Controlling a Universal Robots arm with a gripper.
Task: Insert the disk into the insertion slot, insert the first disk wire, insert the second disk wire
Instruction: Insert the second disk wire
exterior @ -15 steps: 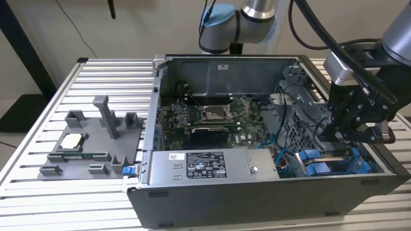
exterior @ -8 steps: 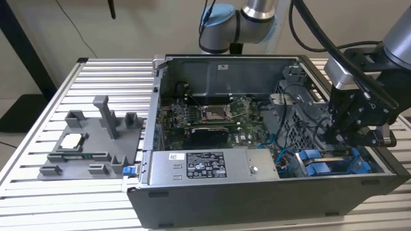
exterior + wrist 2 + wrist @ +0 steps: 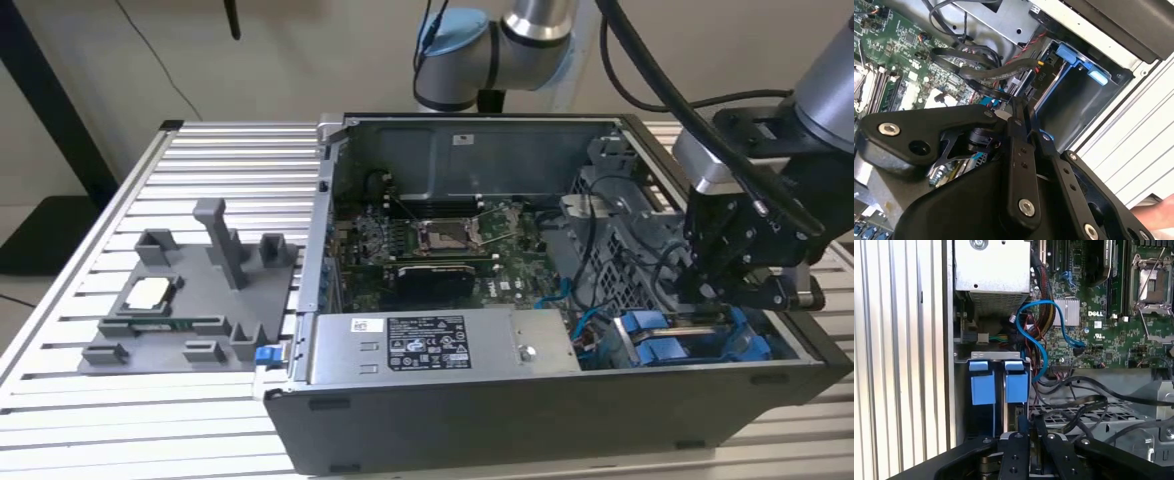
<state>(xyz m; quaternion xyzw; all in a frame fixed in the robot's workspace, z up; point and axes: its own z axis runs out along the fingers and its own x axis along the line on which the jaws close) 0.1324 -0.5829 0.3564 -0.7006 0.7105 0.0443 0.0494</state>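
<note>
Claw (image 3: 731,300) low over insertion slot (image 3: 996,390), fingers together, seemingly pinching a wire plug; disk not discernible in bay. Best: keep plug square to connector, press gently

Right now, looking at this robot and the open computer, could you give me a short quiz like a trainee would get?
1. True or false: the case lies with its side open.
2. The arm reaches down over: A the CPU socket; B the slot with blue tabs; C the grey tray.
3. Fill in: in the first wrist view, the curled cable near the slot is ___.

Key: 1 true; 2 B; 3 blue.
</note>
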